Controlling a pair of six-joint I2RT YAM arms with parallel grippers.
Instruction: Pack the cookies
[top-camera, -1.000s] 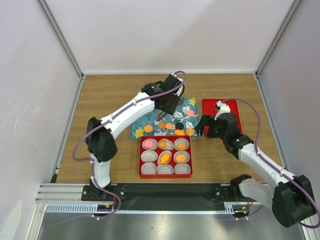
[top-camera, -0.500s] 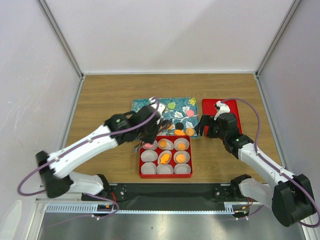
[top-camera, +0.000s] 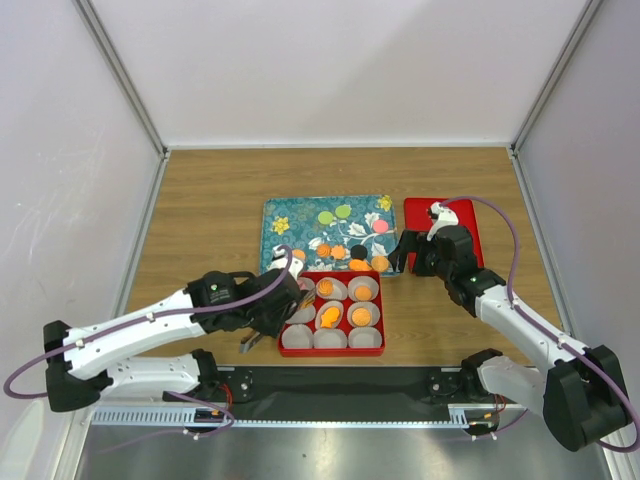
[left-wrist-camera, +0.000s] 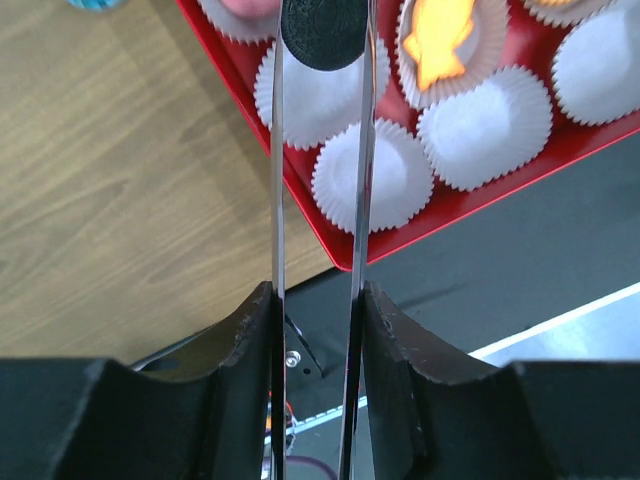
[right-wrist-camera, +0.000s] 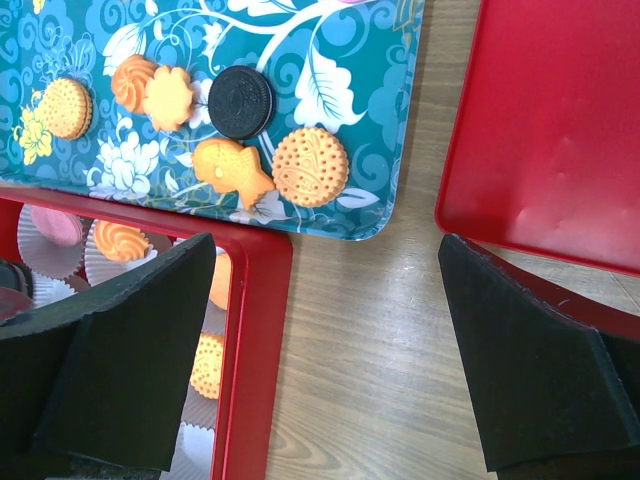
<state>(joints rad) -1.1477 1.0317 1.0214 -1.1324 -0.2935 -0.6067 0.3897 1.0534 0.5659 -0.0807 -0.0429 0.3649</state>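
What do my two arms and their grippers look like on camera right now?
The left arm and right arm have white links, black joints and a purple cable looping alongside. The left gripper has black mounts carrying two long, thin metal blades. The right gripper has broad, black, wedge-shaped fingers.

The left gripper (top-camera: 297, 296) hangs low over the left column of the red box (top-camera: 330, 351), where one of the white cups (top-camera: 298, 336) holds a cookie (top-camera: 327, 318). More lie on the teal tray (top-camera: 285, 215) behind it. The right gripper (top-camera: 405, 252) hovers between the tray and the red lid (top-camera: 478, 222).
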